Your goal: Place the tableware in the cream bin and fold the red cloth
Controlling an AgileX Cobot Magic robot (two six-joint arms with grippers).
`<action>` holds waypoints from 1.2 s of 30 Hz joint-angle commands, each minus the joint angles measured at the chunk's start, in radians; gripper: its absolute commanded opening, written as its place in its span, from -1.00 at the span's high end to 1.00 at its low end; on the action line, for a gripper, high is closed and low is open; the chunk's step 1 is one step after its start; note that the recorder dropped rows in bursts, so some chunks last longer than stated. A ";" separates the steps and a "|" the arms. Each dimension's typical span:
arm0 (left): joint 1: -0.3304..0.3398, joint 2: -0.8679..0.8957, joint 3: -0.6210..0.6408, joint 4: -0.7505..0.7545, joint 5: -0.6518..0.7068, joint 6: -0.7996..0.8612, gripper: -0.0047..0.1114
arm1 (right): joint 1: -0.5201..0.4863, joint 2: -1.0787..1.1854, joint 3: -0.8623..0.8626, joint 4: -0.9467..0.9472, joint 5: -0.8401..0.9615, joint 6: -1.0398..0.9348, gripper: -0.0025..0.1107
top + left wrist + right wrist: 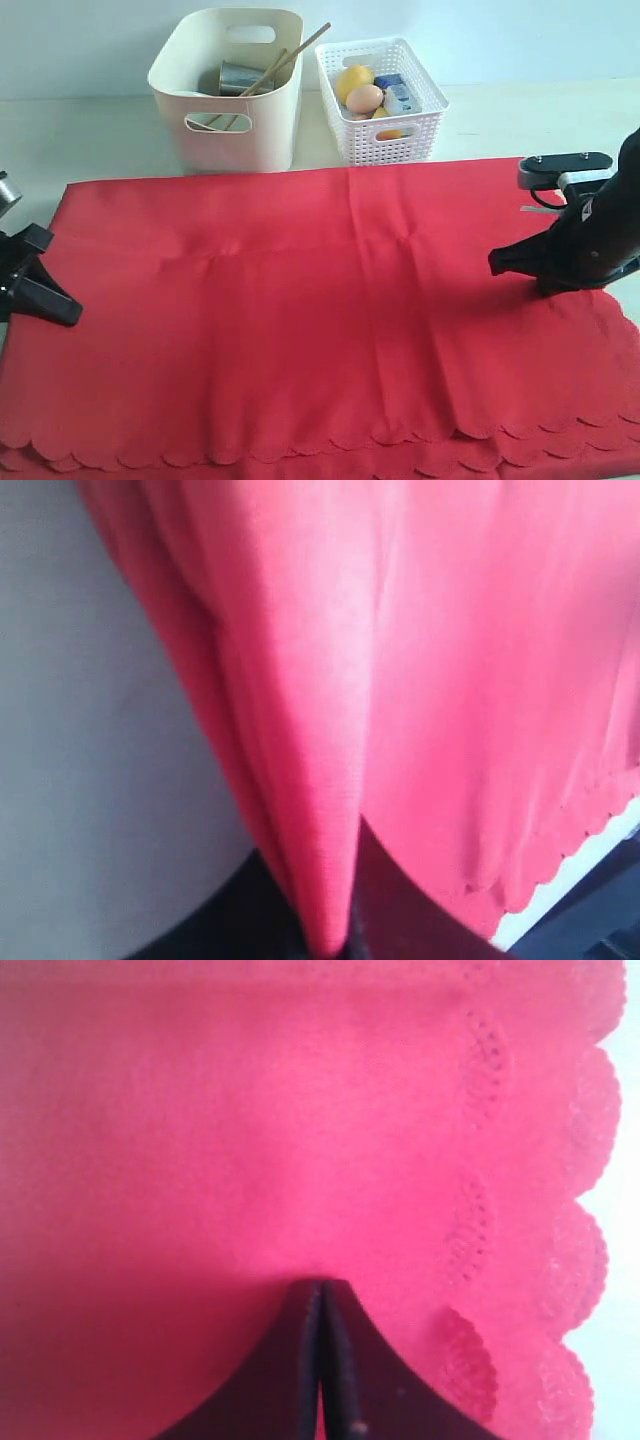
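Red scalloped fabric cloth (300, 320) is spread out, its left edge pinched in the closed left gripper (62, 308), while the right gripper (500, 262) is pressed shut on its right side, with no held fabric discernible; a skewed fold could be caused if only one side lifts. Behind the cloth, the tall cream plastic bin (245, 125) is filled with a steel cup (240, 77) and wooden chopsticks (290, 58).
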 commanded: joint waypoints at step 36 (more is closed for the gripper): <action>-0.496 -0.258 -0.371 0.174 0.209 -0.422 0.92 | 0.297 0.032 0.016 0.118 0.026 -0.052 0.96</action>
